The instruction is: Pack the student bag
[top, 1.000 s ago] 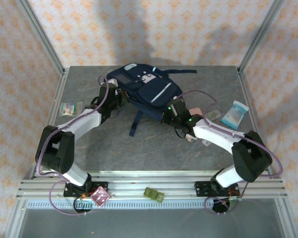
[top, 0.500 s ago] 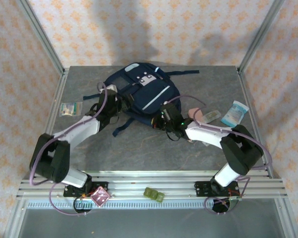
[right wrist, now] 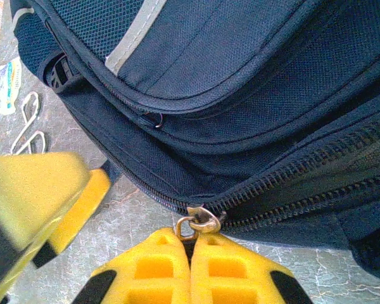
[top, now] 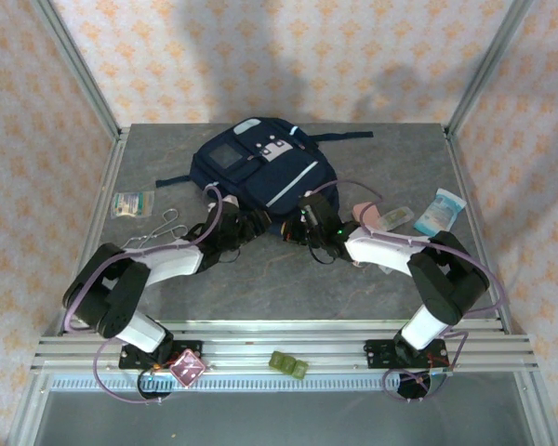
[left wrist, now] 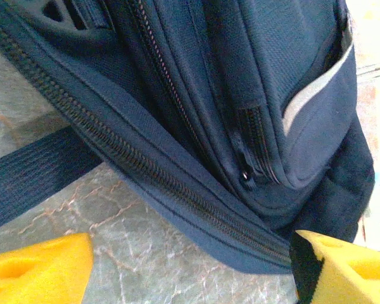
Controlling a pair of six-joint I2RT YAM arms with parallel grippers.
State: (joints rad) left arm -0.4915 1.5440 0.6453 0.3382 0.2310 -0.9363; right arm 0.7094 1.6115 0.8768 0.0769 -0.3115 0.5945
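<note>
Two pincers sat at the near side of the bag (top: 260, 167). On the left, the left pincer (left wrist: 183, 269) held its yellow fingers wide apart, the bag's zipped edge just ahead of them. The right pincer (right wrist: 191, 244) was pinched together on the metal zipper pull (right wrist: 201, 221). Beyond them, the bag lay flat toward the back of the grey surface (top: 260, 279), with a tissue pack (top: 439, 212) well apart on its right.

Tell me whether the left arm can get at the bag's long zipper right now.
Likely yes. The left tool is open just short of the student bag, its zipper track straight ahead and nothing between. The right tool, shut on the zipper pull, sits close by.
</note>
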